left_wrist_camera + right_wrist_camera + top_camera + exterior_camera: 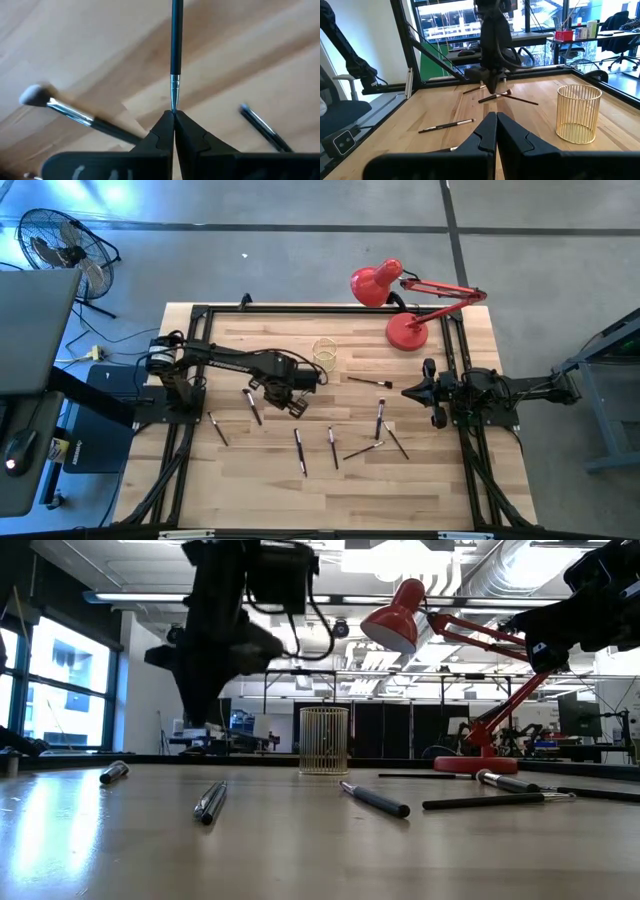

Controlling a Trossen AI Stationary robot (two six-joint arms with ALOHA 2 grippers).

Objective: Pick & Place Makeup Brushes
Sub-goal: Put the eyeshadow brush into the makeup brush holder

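Note:
My left gripper (296,404) hangs over the table's middle, shut on the silver-ferruled end of one makeup brush (175,45), whose black handle sticks straight out from the fingertips (165,122). Under it on the wood lie a fluffy-tipped brush (70,114) and another thin one (262,127). Several more makeup brushes lie scattered along the front half of the table, such as those at the left (217,428), in the middle (299,450) and at the right (380,418). My right gripper (410,390) waits shut at the right side, facing the left arm (492,60).
A gold wire cup (325,350) stands upright behind the left gripper. A red desk lamp (405,330) sits at the back right with its head over the far edge. Black frame rails (190,430) run along both sides of the table.

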